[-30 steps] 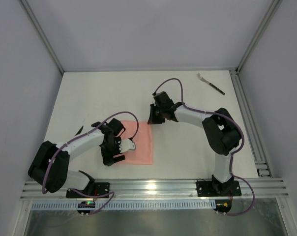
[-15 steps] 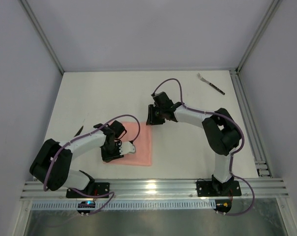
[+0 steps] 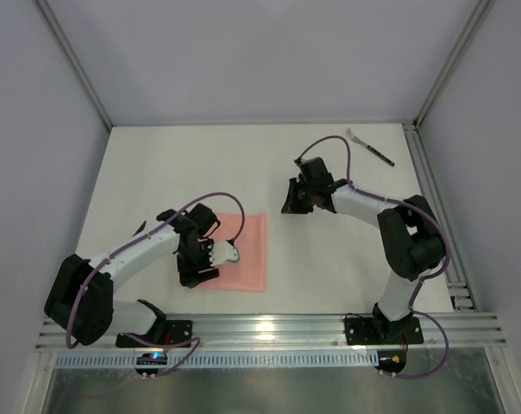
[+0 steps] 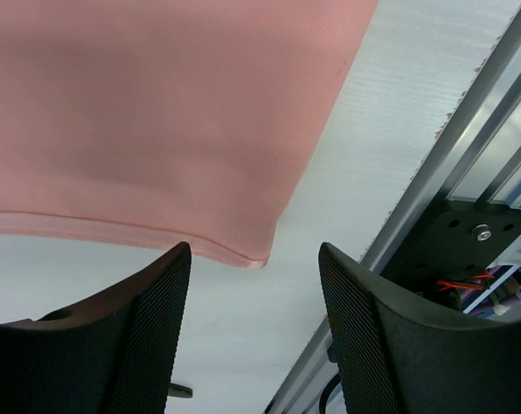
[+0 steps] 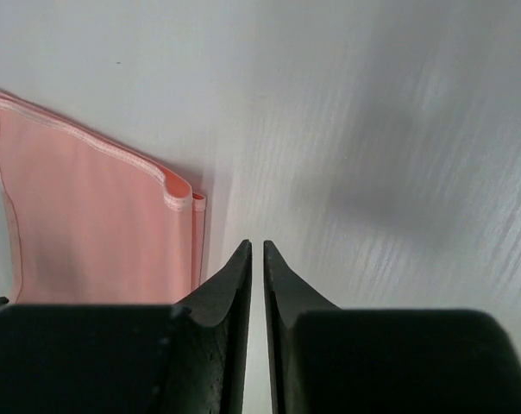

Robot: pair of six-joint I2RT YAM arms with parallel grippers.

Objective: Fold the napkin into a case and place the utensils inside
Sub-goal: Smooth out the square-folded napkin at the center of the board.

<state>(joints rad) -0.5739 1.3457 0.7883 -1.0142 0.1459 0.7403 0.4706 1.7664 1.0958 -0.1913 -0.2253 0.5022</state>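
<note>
The salmon-pink napkin (image 3: 246, 253) lies folded into a rough square on the table, left of centre. My left gripper (image 3: 198, 269) hovers at its near left edge. In the left wrist view that gripper (image 4: 254, 253) is open with only bare table between its fingers, and the napkin (image 4: 157, 112) has one corner just beyond the fingertips. My right gripper (image 3: 291, 202) is up and to the right of the napkin, apart from it. In its own view the right gripper (image 5: 257, 247) is shut on nothing, with the napkin (image 5: 97, 233) to its left. The fork (image 3: 370, 147) lies at the far right.
An aluminium rail (image 3: 269, 328) runs along the near edge, and another rail (image 3: 433, 207) runs down the right side, close to the fork. A small dark object (image 3: 141, 228) lies on the table just behind the left arm. Grey walls enclose the table.
My right arm has pulled away from the napkin's far right corner, moving right and slightly farther back. The left gripper rose a little at the napkin's near left edge. The napkin lies as before.
</note>
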